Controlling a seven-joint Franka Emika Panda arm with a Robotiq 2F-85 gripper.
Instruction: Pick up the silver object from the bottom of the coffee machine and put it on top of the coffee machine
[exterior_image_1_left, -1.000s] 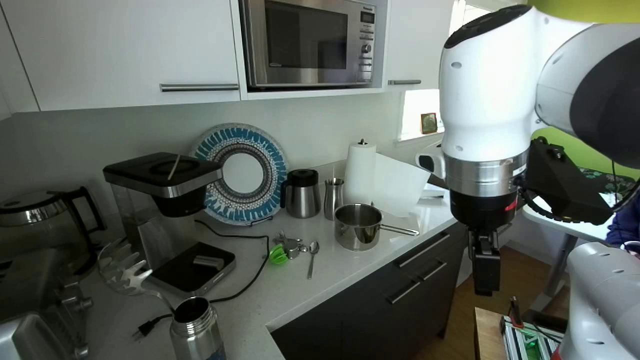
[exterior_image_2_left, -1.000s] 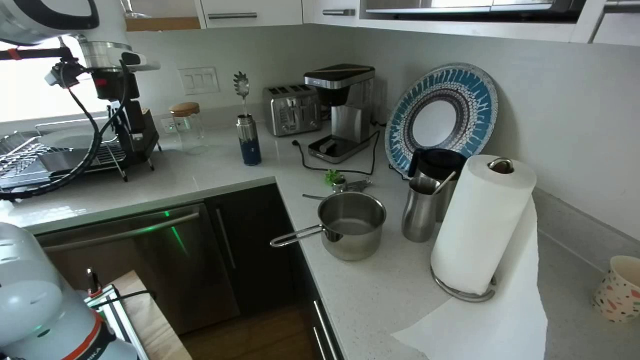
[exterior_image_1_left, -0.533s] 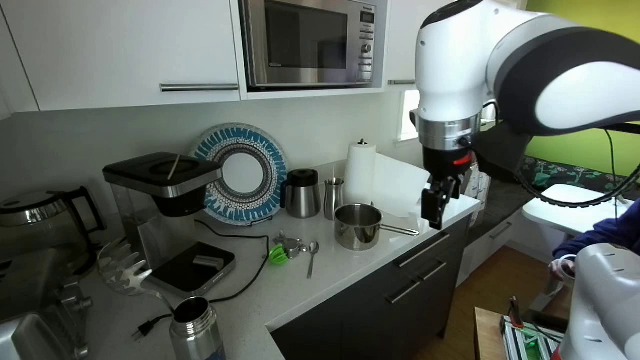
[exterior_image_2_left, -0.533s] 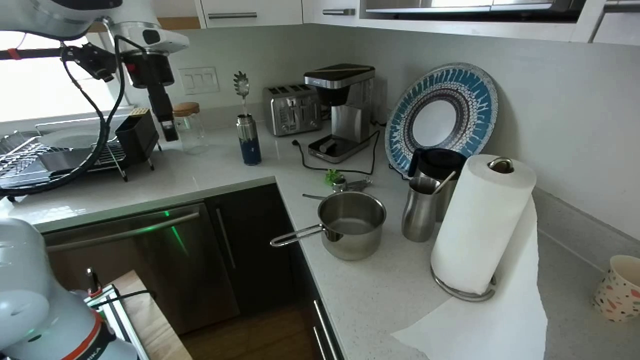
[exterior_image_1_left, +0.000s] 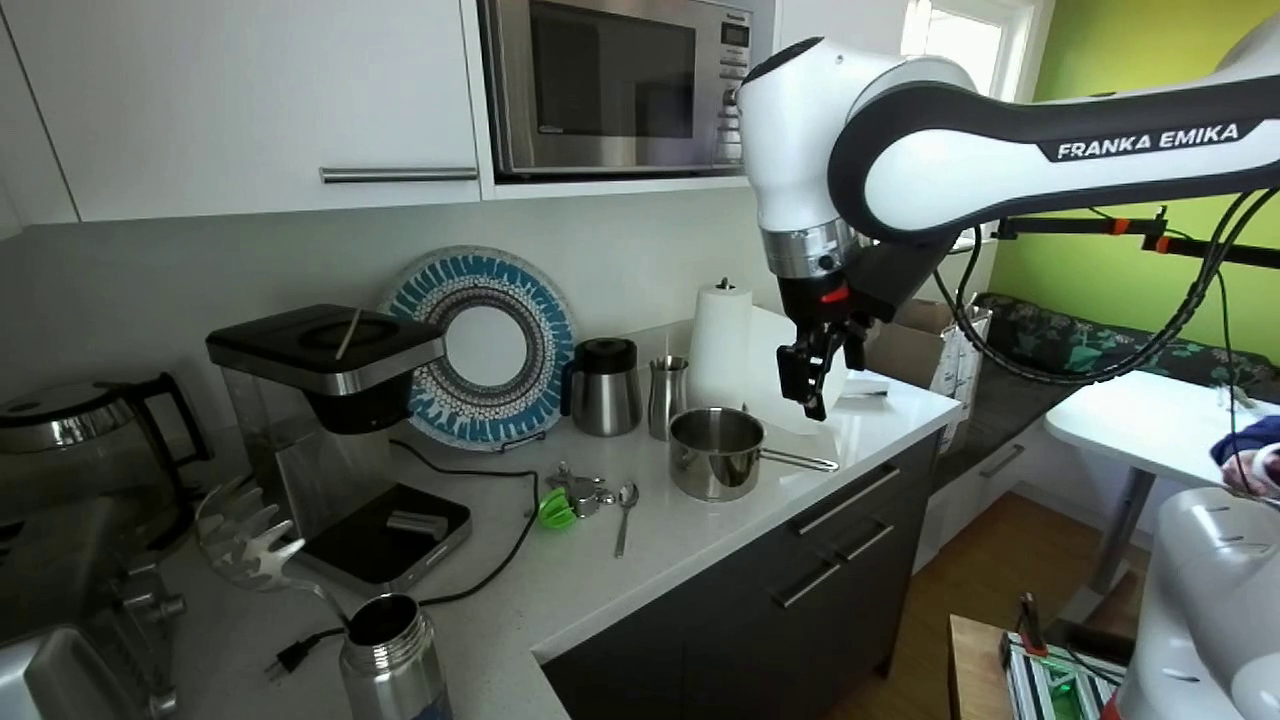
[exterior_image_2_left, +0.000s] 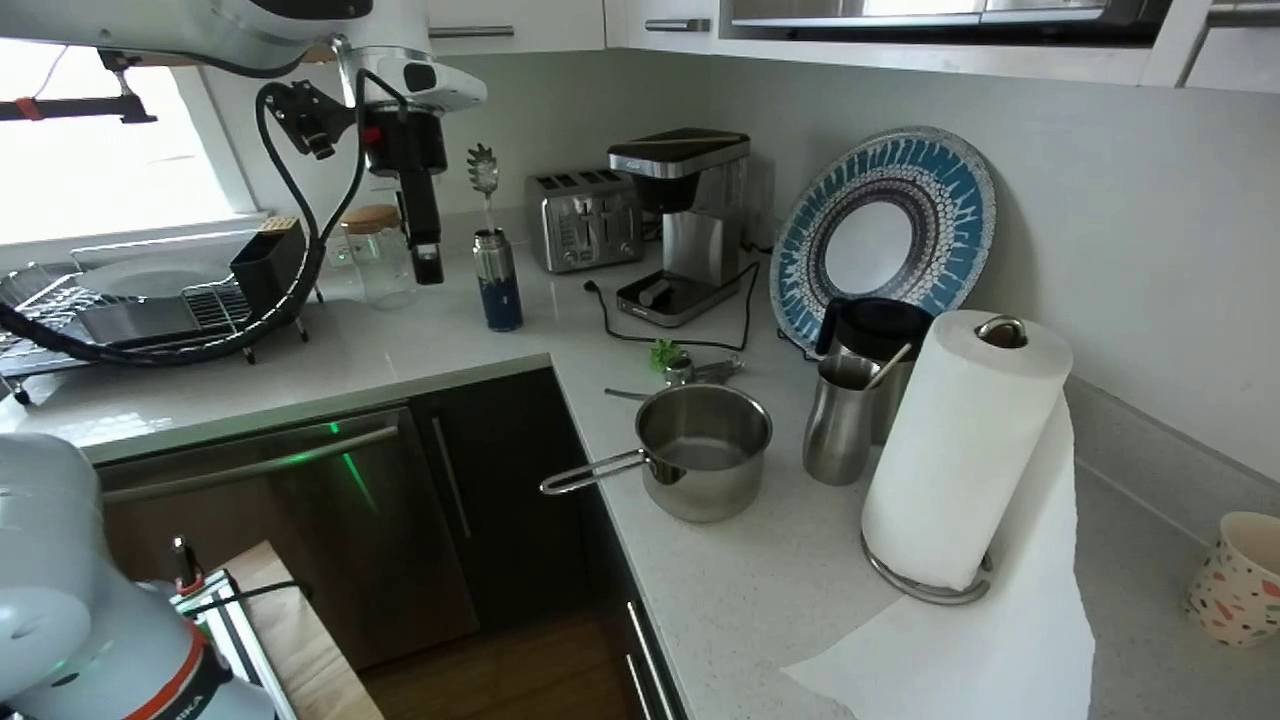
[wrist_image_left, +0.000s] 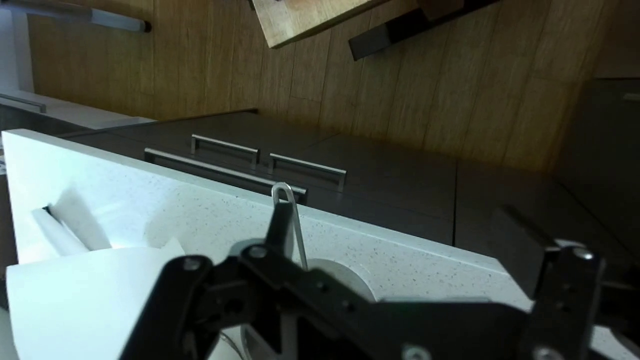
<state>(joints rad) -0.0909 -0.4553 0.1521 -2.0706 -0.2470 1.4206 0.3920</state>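
1. Surface (exterior_image_2_left: 700, 590), pale speckled counter, turning at an inner corner
2. Coffee machine (exterior_image_1_left: 332, 475), black with silver trim: upright by the back corner of the surface; thin stick (exterior_image_1_left: 348, 333) lying on its flat top
3. Silver object (exterior_image_1_left: 417, 523), small: lying in the black tray (exterior_image_1_left: 355, 540) at the bottom of the coffee machine, below the brew head (exterior_image_1_left: 360, 405)
4. Claw (wrist_image_left: 400, 235), black, two fingers: spread wide in the wrist view, holding nothing; hangs in the air well apart from the coffee machine, front edge of the surface seen below
5. Plate (exterior_image_1_left: 487, 345), large, blue and white pattern: standing tilted at the wall edge, beside the coffee machine
6. Jug (exterior_image_1_left: 607, 390), steel, black lid; slim pitcher (exterior_image_1_left: 667, 400), steel, just beside it; both near the wall edge
7. Paper roll (exterior_image_1_left: 720, 350), white: upright near the same edge
8. Pot (exterior_image_1_left: 715, 460), steel: near the front edge, handle turned toward it
9. Spoon (exterior_image_1_left: 624, 520): flat between pot and coffee machine, near a green thing (exterior_image_1_left: 557, 509)
10. Toaster (exterior_image_2_left: 585, 220), silver, four slots: near the wall edge, beside the coffee machine
11. Bottle (exterior_image_2_left: 497, 280), steel and blue, seen in both exterior views: upright, near the inner corner, pasta fork (exterior_image_2_left: 483, 170) standing in it
12. Microwave (exterior_image_1_left: 615, 85), steel front: above the surface, in the cabinet (exterior_image_1_left: 240, 100)
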